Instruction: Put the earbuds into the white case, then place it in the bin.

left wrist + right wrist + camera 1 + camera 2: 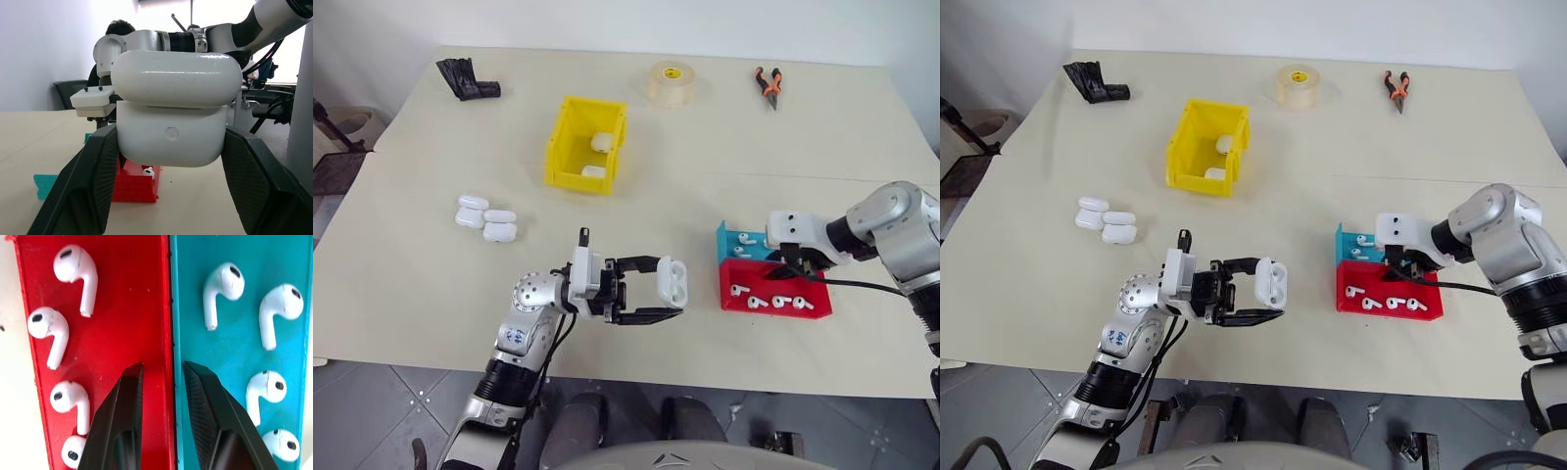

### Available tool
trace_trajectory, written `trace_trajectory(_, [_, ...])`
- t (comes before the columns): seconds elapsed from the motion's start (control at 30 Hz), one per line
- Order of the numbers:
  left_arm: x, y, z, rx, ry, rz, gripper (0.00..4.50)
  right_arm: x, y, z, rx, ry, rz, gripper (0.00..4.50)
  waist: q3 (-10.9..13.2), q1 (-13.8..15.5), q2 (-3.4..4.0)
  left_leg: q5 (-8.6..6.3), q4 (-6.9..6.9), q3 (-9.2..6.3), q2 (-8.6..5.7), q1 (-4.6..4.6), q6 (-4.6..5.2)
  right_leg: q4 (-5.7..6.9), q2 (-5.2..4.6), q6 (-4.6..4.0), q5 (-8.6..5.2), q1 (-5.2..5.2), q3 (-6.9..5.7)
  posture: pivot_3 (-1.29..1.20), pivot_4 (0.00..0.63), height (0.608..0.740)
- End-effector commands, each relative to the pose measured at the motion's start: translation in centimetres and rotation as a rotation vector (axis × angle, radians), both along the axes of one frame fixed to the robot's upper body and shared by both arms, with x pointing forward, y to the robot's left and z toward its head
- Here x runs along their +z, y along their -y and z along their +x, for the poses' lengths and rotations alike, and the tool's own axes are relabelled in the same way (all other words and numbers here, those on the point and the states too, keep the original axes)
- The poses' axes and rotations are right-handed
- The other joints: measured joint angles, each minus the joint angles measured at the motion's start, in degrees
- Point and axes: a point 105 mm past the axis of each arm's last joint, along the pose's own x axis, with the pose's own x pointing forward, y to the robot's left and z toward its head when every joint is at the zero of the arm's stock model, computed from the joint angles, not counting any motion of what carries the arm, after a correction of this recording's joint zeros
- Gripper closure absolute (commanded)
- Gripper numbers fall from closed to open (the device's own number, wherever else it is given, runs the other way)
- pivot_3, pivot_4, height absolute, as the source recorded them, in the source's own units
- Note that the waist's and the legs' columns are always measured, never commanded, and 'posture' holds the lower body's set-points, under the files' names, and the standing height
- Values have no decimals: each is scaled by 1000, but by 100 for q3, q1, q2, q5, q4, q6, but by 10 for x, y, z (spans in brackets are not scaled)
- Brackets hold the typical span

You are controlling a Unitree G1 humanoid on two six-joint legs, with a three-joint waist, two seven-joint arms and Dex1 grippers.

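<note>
My left gripper [666, 290] is shut on the white case [673, 281], held above the table's front edge with its lid up and two pale sockets showing. In the left wrist view the case [171, 132] sits between the two black fingers [93, 181]. My right gripper [163, 366] points down over the red and teal tray [741, 300]. Its fingers stand slightly apart, astride the ridge between the two halves, with nothing between them. Several earbuds [80, 267] lie in the red half and several more [222, 286] in the teal half. The yellow bin [570, 147] stands at the back centre.
Two white cases [600, 141] lie in the yellow bin. Two more cases [486, 217] sit in a cluster on the table's left. A tape roll [671, 83], orange-handled pliers [768, 86] and a black object [467, 78] lie along the far edge.
</note>
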Motion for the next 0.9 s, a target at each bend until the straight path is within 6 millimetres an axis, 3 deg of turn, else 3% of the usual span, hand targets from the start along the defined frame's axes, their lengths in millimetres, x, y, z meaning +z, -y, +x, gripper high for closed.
trace_trajectory(0.03, [9,1,-5,-15,31,-32,1729,18,-4,3,14,30,16,3166,0,1,0,0,0,1,0,0,0,0,0,0,0,0,1,0,150,740])
trace_trajectory(0.23, [9,1,-4,-18,29,-32,1729,31,-6,-1,17,37,42,3166,0,11,0,0,0,-1,-1,-1,0,0,-1,0,0,0,0,0,150,740])
trace_trajectory(0.4, [8,1,-5,-26,25,-29,1729,40,3,-8,-1,34,32,3166,0,16,0,0,0,-1,-2,-2,0,0,-2,0,0,-1,0,0,150,740])
trace_trajectory(0.57, [8,0,-4,-31,22,-25,1729,56,13,-14,-47,81,94,1984,1,16,0,0,-1,0,-2,-2,0,-1,-3,0,0,-1,1,0,150,740])
trace_trajectory(0.73, [8,-2,-3,-39,20,-21,1729,61,19,-36,-57,84,179,211,1,27,0,0,-1,-1,-1,-3,0,-2,-4,0,0,1,0,0,150,740])
trace_trajectory(0.77, [8,-2,-3,-41,20,-20,1729,61,20,-43,-55,81,207,28,1,34,-1,0,-1,-1,-1,-3,0,-2,-4,0,0,1,0,0,150,740])
trace_trajectory(0.9, [9,-3,0,-43,20,-20,1729,59,23,-60,-50,152,326,28,2,36,-2,0,0,0,-2,-3,1,-4,-2,2,1,7,-3,0,150,740])
